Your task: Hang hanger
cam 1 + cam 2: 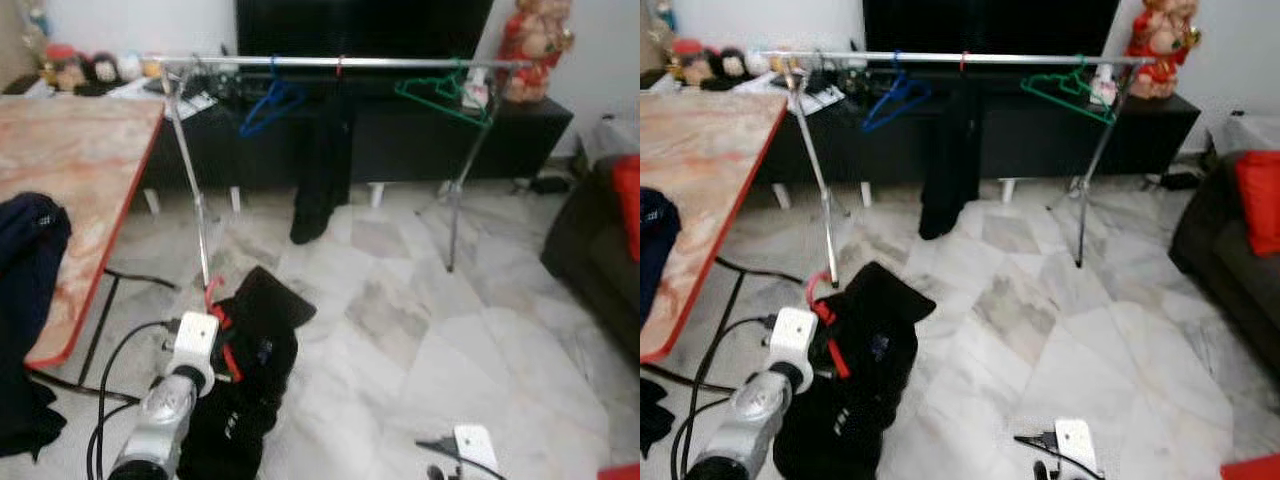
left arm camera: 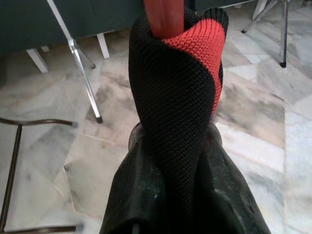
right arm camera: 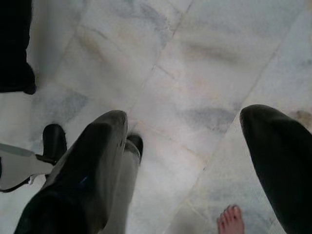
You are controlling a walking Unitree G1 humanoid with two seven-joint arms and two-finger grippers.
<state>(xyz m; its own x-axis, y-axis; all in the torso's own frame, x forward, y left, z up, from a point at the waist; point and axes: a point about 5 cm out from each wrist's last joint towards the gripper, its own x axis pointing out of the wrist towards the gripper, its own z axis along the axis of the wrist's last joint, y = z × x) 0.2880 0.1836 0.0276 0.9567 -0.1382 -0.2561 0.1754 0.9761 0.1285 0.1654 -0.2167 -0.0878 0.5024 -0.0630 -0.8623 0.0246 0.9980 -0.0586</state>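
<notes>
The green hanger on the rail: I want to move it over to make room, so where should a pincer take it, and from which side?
Probably grip the green hanger on its sloping shoulder bar just below the hook, coming from the front, the robot's side. It hangs tilted on the rail with open floor before it, while the dark cabinet stands close behind.

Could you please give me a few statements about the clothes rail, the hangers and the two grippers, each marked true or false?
1. A blue hanger hangs on the rail. True.
2. The green hanger lies on the floor. False: it hangs on the rail.
3. The left gripper holds a black and red garment. True.
4. The right gripper has its fingers shut. False: they stand apart over bare floor.
5. A black garment hangs from the rail. True.
</notes>
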